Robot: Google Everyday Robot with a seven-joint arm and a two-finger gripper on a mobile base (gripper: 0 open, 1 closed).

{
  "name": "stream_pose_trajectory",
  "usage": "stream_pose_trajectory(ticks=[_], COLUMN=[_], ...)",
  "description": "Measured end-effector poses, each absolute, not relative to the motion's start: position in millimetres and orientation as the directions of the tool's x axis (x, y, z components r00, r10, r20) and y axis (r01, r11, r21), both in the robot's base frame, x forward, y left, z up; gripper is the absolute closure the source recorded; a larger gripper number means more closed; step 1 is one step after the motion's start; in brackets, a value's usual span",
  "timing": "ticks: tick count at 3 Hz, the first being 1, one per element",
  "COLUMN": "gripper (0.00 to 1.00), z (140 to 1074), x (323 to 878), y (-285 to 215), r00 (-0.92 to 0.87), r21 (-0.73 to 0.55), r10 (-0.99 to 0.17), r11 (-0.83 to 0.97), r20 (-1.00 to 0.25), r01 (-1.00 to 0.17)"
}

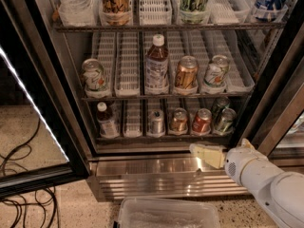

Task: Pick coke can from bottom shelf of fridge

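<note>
Red coke can (202,121) ×1 | upright on bottom shelf (133,136) of fridge (156,170), between copper can (179,120) and green can (223,121) | end effector (205,154) below it, apart, at steel base | opening: cannot tell
</note>
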State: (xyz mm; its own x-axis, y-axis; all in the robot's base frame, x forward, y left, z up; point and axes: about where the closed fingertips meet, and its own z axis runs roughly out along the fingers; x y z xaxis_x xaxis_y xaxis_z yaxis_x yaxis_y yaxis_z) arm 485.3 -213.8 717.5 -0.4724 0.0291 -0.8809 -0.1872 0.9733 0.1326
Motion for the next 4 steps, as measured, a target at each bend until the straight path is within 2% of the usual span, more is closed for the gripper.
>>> stream_pose_trajectory(ticks=[1, 2, 3, 4], gripper=[0.0, 0.1, 0.06, 0.09], z=[715, 709, 701, 690], x=[495, 513, 525, 533], y=[-217, -226, -239, -251], r00=[-0.449, -0.416, -0.365, -0.32], r21=[0.165, 0.207, 0.24, 0.261], r10=[0.078, 0.142, 0.202, 0.246], r11=[0.973, 0.972, 0.969, 0.965], r20=[-0.89, -0.898, -0.909, -0.915], r01=[-0.159, -0.115, -0.062, -0.005])
